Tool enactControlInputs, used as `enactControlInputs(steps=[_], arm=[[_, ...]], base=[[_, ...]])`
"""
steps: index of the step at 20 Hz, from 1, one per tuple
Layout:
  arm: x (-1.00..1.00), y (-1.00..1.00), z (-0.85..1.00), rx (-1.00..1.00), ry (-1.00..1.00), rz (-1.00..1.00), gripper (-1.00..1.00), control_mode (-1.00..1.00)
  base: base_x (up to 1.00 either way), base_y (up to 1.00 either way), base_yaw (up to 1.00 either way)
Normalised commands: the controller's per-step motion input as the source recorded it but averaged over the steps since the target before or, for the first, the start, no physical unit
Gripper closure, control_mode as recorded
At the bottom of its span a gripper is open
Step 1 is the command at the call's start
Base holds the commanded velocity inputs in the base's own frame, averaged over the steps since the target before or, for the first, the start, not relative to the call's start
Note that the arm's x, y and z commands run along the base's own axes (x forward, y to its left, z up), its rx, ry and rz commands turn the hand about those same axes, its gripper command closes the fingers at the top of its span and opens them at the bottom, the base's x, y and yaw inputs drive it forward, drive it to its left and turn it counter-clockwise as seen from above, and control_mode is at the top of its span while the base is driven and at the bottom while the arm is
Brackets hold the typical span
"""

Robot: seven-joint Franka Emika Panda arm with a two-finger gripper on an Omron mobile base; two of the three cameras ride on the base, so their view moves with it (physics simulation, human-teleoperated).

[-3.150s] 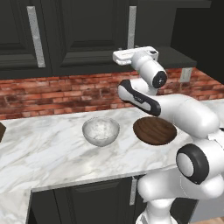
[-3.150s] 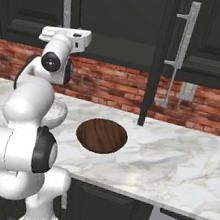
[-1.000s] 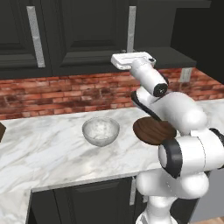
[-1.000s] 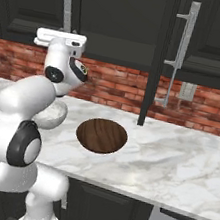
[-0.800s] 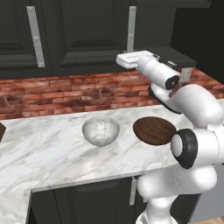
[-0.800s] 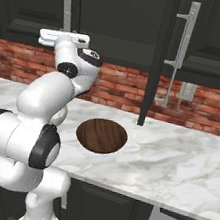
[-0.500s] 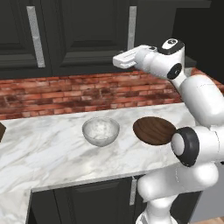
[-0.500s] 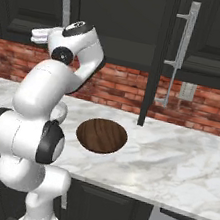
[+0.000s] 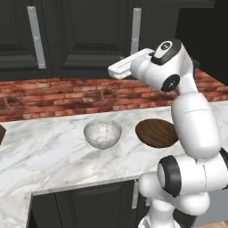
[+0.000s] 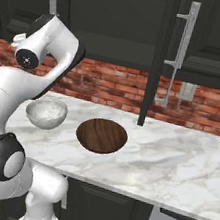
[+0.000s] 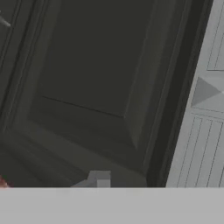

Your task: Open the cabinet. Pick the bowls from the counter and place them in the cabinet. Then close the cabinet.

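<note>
Left base view: white hand raised before the black raised-panel wall cabinet [image 9: 84, 35], one door slightly open, near its long silver bar handle [image 9: 136, 31]; finger spread impossible to tell. Speckled white-grey marble bowl [image 9: 103, 132] and shallow dark brown wooden bowl [image 9: 156, 132] apart on the white veined marble counter [image 9: 44, 151].

Right base view: both bowls on counter.

Hand view: close on dark door panel.

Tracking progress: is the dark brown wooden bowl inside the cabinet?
Out: the dark brown wooden bowl sits on the white marble counter.

black raised-panel cabinet door [image 11: 96, 65] close up and tilted, pale ribbed surface [image 11: 201, 140] along the right edge
</note>
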Motion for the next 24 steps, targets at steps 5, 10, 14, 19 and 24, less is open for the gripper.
enactControlInputs(steps=[5, 10, 14, 19, 24], arm=[[-1.00, 1.00, 0.01, -0.04, 0.05, -0.16, 1.00, -1.00], [-1.00, 1.00, 0.28, 0.00, 0.15, -0.17, 1.00, -1.00], [-1.00, 1.00, 0.32, 0.00, 0.10, -0.19, 1.00, -1.00], [-1.00, 1.00, 0.28, 0.00, 0.03, -0.24, 1.00, -1.00], [-1.00, 0.95, 0.36, 0.03, 0.09, -0.24, 1.00, -1.00]], base=[[0.00, 0.00, 0.00], [0.00, 0.00, 0.00], [0.00, 0.00, 0.00], [0.00, 0.00, 0.00], [0.00, 0.00, 0.00]])
